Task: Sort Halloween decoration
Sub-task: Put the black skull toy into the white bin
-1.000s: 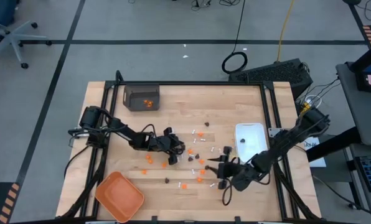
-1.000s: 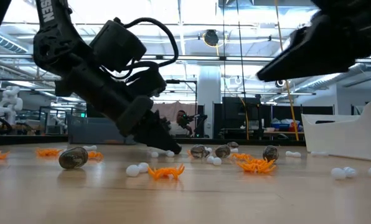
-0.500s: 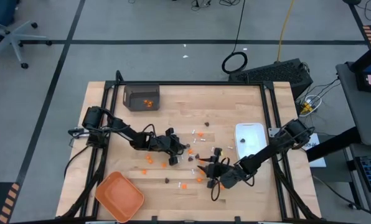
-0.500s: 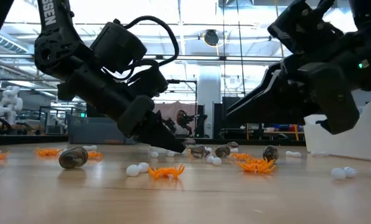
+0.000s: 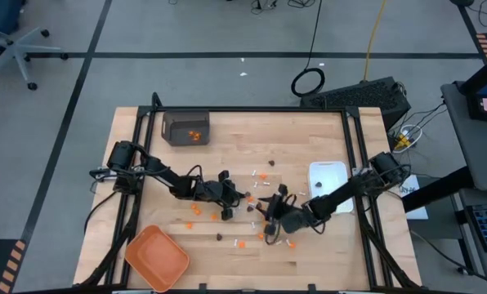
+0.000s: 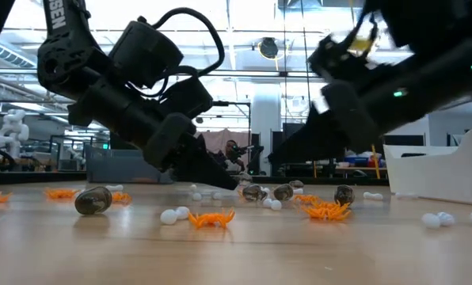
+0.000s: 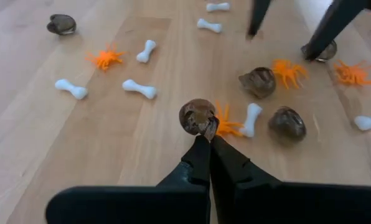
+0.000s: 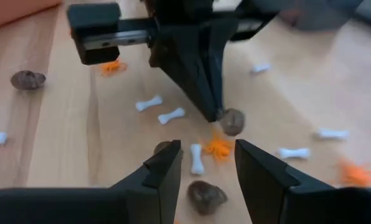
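The left tool (image 7: 205, 132) was pinched shut at the edge of a dark skull-like bit (image 7: 195, 116) mid-bench (image 5: 309, 253). The right tool (image 8: 204, 160) hovered half-open just beside, over a white stick (image 8: 197, 157). Risk was a glancing nip flicking that rounded piece away, or the two tools colliding.

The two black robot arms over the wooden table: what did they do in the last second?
The right gripper swept leftward across the table to the pile of pieces, jaws open. The left gripper barely shifted but pinched shut at a dark brown skull-like piece. The scattered pieces, orange tray and white dish stayed put.
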You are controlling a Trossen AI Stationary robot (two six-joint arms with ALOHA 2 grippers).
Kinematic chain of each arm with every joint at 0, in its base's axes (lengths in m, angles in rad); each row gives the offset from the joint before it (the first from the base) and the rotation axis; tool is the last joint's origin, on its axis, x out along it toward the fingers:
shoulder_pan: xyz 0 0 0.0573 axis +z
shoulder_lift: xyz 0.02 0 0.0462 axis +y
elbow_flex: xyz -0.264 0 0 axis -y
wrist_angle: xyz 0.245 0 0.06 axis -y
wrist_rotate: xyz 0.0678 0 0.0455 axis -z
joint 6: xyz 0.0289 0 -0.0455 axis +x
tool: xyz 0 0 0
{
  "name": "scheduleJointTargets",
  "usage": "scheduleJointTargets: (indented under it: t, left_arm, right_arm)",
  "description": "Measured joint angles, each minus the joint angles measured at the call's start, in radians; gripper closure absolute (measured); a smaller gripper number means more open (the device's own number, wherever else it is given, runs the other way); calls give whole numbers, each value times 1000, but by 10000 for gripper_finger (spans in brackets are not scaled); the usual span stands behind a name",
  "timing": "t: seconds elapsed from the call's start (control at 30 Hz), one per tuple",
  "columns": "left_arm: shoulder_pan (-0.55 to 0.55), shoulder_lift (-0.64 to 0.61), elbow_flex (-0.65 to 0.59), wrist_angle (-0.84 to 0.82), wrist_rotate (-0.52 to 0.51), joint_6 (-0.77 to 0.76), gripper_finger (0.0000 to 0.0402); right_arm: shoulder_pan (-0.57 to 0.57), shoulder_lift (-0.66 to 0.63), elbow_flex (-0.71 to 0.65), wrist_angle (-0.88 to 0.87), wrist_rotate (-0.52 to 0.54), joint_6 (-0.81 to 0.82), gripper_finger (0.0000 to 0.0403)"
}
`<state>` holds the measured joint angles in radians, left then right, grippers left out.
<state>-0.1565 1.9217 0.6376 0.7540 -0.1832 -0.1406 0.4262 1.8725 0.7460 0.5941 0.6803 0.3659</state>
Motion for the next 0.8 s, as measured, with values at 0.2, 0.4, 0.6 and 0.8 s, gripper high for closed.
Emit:
scheduleJointTargets:
  t: [0.2, 0.4, 0.6, 0.8]
  left_arm:
    - [-10, 0, 0, 0, 0, 8, 401]
    - [-17, 0, 0, 2, -1, 23, 401]
    - [-17, 0, 0, 28, 17, 40, 401]
    - [-17, -2, 0, 57, 39, 52, 401]
  right_arm:
    - [-104, 0, 0, 8, -203, 29, 267]
    - [-160, 0, 0, 26, -314, 16, 267]
    - [-201, 5, 0, 47, -378, -12, 267]
    - [-231, 40, 0, 113, -444, -33, 267]
